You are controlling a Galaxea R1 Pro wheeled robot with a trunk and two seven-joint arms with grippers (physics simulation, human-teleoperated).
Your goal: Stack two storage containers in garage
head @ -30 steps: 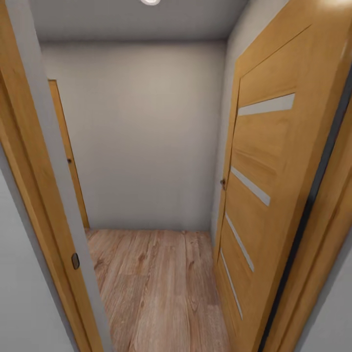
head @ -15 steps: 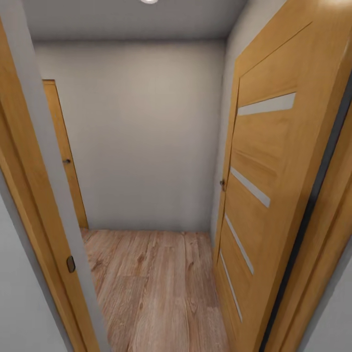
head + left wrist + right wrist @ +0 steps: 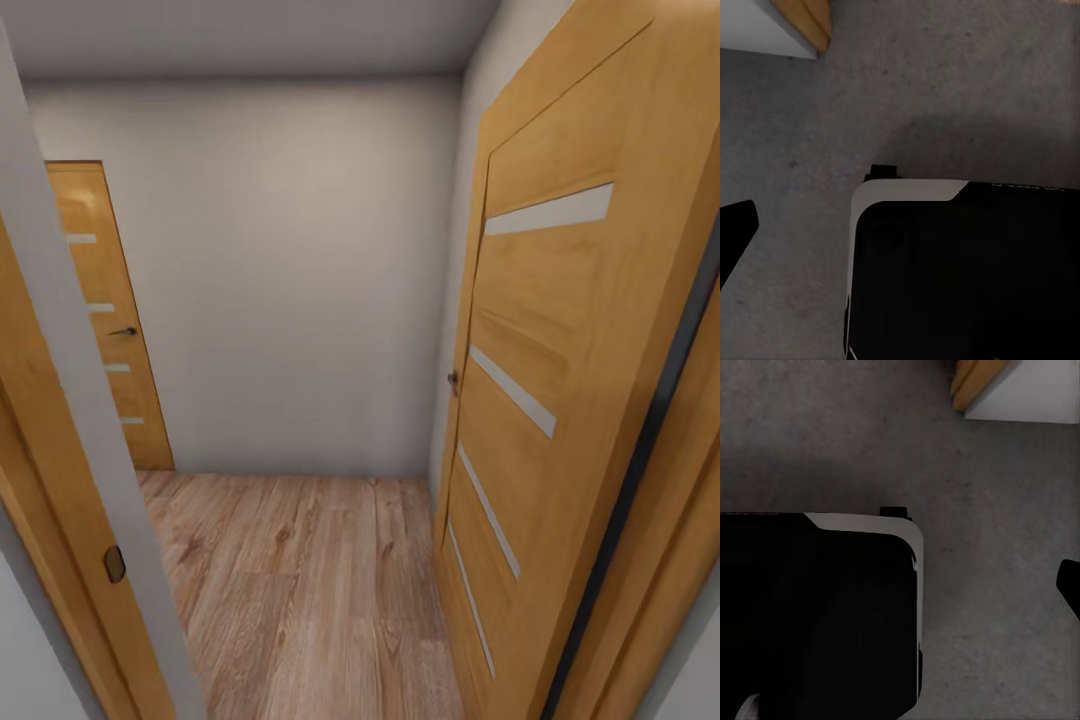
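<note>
The head view looks through a doorway into a small room with a light wood-plank floor (image 3: 300,590) and a plain grey-white back wall (image 3: 290,270). An open wooden door (image 3: 560,380) with pale horizontal strips fills the right side of the frame, its small dark handle at mid height on its left edge. A second, closed wooden door (image 3: 100,320) of the same kind stands at the left of the back wall. The wooden door frame (image 3: 60,480) runs down the lower left of the frame.

Both wrist views look down on a dark grey, mottled concrete floor (image 3: 945,97). The robot's black base with a pale edge (image 3: 967,270) takes up the lower part of each. A wooden frame foot (image 3: 975,379) and a white wall corner sit in the upper corner.

A dark tip shows at the edge of each wrist view, so I cannot tell whether either tool is apart or together. The two orange-red bins are nowhere among these surroundings.
</note>
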